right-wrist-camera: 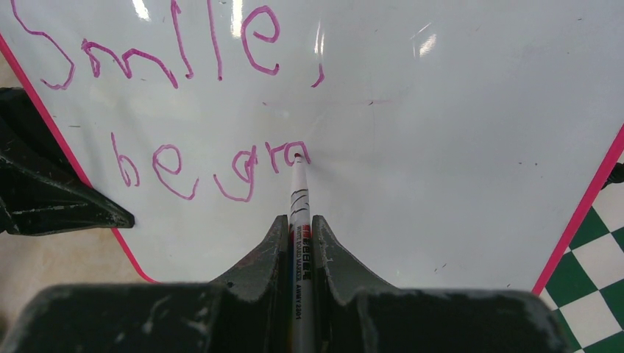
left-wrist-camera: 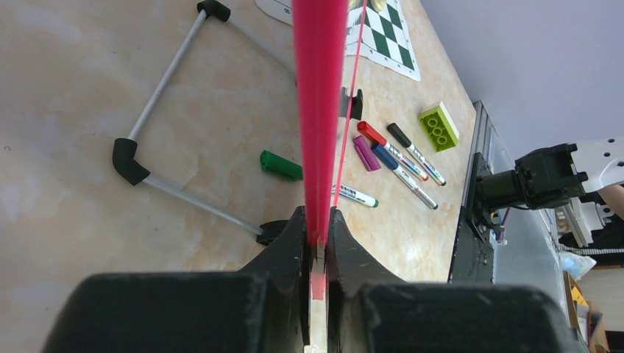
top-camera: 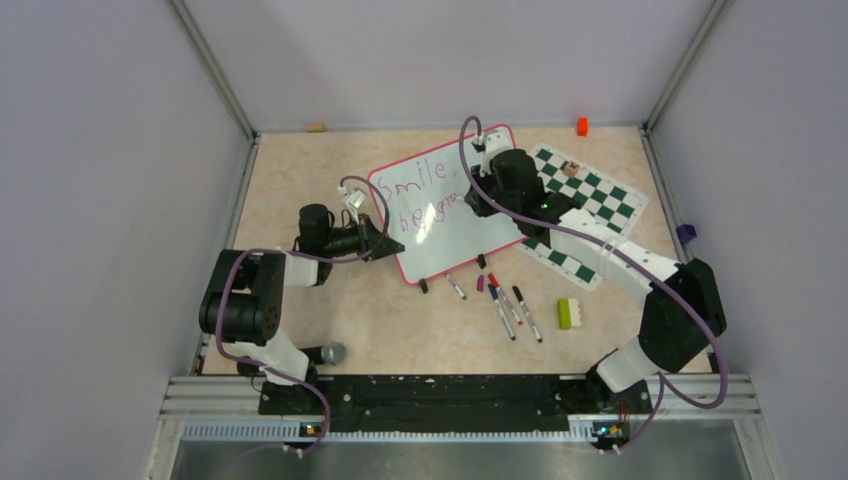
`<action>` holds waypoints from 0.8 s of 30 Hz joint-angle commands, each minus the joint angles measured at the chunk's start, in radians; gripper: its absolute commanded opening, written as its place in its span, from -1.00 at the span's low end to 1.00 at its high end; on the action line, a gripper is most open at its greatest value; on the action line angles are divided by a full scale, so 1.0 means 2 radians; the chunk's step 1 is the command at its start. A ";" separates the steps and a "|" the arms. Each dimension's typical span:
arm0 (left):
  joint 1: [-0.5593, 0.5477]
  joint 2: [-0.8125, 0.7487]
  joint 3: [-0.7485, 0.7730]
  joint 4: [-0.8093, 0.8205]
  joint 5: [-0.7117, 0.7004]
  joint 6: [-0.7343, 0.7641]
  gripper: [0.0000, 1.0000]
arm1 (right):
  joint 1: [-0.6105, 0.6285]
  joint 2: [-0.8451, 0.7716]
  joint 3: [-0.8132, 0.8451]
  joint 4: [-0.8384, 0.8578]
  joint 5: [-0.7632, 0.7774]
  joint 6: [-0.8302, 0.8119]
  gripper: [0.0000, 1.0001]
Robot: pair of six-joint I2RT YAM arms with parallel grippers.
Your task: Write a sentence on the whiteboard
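At the left of the top view, the left arm bends at its elbow and reaches level toward the right, its left fingers (top-camera: 385, 243) pinched shut on the red-pink left rim of the whiteboard (top-camera: 455, 240), which sits mid-surface. From the lower right, the right arm stretches up and leftward over the board; the right fingers (right-wrist-camera: 283, 239) clamp a white marker (right-wrist-camera: 298, 184), its tip touching the sentence (top-camera: 425, 200) where "be gra" ends, below "Smile,".
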 commanded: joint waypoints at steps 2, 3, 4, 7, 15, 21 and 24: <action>-0.006 0.019 -0.006 -0.062 -0.037 0.006 -1.00 | -0.012 0.011 0.026 0.014 0.021 -0.004 -1.00; -0.006 0.019 -0.006 -0.062 -0.037 0.006 -1.00 | -0.012 0.011 0.027 0.014 0.020 -0.004 -1.00; -0.006 0.020 -0.005 -0.062 -0.037 0.006 -1.00 | -0.012 0.011 0.027 0.014 0.020 -0.004 -1.00; -0.006 0.019 -0.005 -0.062 -0.037 0.006 -1.00 | -0.013 0.011 0.026 0.015 0.020 -0.003 -1.00; -0.006 0.019 -0.006 -0.062 -0.037 0.006 -1.00 | -0.013 0.010 0.028 0.015 0.020 -0.003 -1.00; -0.006 0.020 -0.005 -0.062 -0.037 0.006 -1.00 | -0.014 0.007 0.024 0.015 0.020 -0.002 -1.00; -0.006 0.020 -0.006 -0.062 -0.037 0.006 -1.00 | -0.015 0.008 0.027 0.016 0.019 -0.002 -1.00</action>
